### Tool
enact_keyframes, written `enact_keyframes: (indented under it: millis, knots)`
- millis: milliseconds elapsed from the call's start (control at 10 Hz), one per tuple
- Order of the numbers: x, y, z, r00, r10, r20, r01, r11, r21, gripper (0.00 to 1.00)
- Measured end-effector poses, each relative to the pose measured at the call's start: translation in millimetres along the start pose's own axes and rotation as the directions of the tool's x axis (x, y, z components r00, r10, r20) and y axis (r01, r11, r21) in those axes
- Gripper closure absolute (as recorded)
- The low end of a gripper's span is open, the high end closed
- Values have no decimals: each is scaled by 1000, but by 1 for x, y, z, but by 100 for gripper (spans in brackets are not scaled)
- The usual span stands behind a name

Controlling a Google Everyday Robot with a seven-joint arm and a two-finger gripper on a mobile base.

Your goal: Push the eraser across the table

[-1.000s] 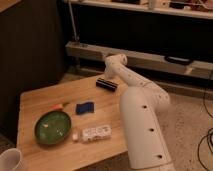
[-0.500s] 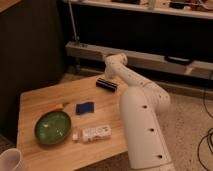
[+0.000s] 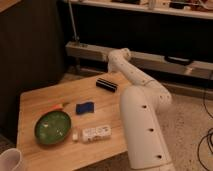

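The eraser point(image 3: 106, 84), a small black oblong block, lies near the far edge of the light wooden table point(image 3: 35, 100), right of its middle. My white arm rises from the lower right, bends over the table's right side and ends just behind the eraser. My gripper point(image 3: 116, 74) hangs there at the far edge, pale against the dark background, shut, close to the eraser's right end. Whether it touches the block I cannot tell.
A flat blue pad point(image 3: 85, 107) lies mid-table, with a green bowl point(image 3: 52, 127) at the front left and a small orange item point(image 3: 58, 106) beside it. A white bottle point(image 3: 95, 133) sits near the front edge. A white cup point(image 3: 11, 161) shows bottom left. A metal rail point(image 3: 90, 51) runs behind.
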Motion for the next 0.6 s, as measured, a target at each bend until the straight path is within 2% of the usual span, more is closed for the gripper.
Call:
enact_keyframes:
  millis: [100, 200, 600]
  knots:
    - [7, -8, -3, 1000, 6, -3, -6, 1000, -6, 100]
    - [6, -7, 0, 1000, -4, -2, 4, 1000, -25, 100]
    - [2, 33, 4, 998, -54, 9, 55, 992, -112, 100]
